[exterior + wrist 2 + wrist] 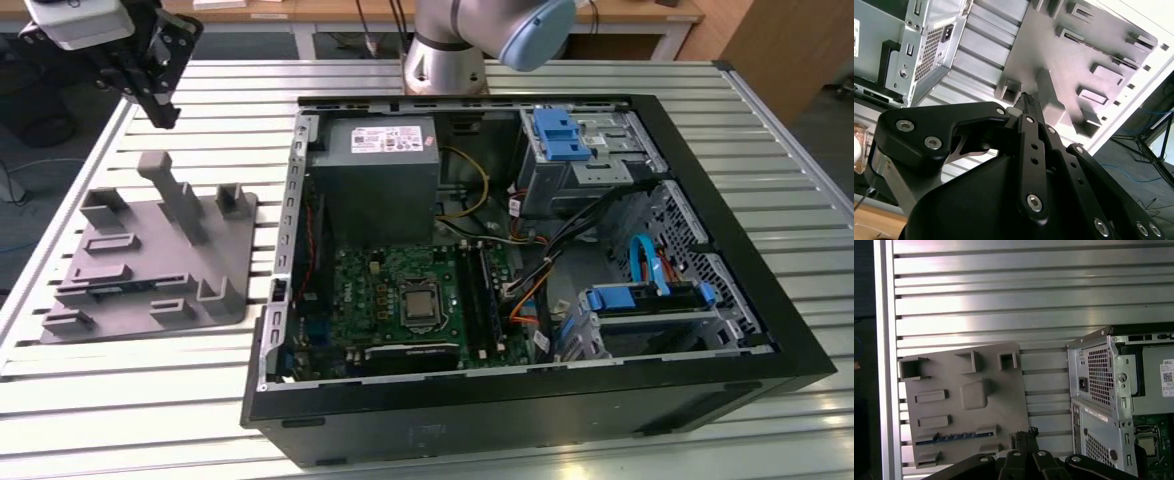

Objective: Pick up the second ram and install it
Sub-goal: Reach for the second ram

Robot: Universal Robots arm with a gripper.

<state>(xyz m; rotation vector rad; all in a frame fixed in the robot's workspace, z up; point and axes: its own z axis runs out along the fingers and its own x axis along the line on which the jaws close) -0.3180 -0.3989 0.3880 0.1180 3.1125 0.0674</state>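
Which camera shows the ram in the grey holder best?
First wrist view: it looks down on the ram in the holder. Exterior view: a thin dark strip. Second wrist view: holder clear, ram uncertain.

Looks like a robotics lab or workshop: slotted aluminium bench [761, 110], robot arm base [447, 62], opened desktop computer case [534, 410], grey holder block [147, 255], wooden desks [334, 12] behind.
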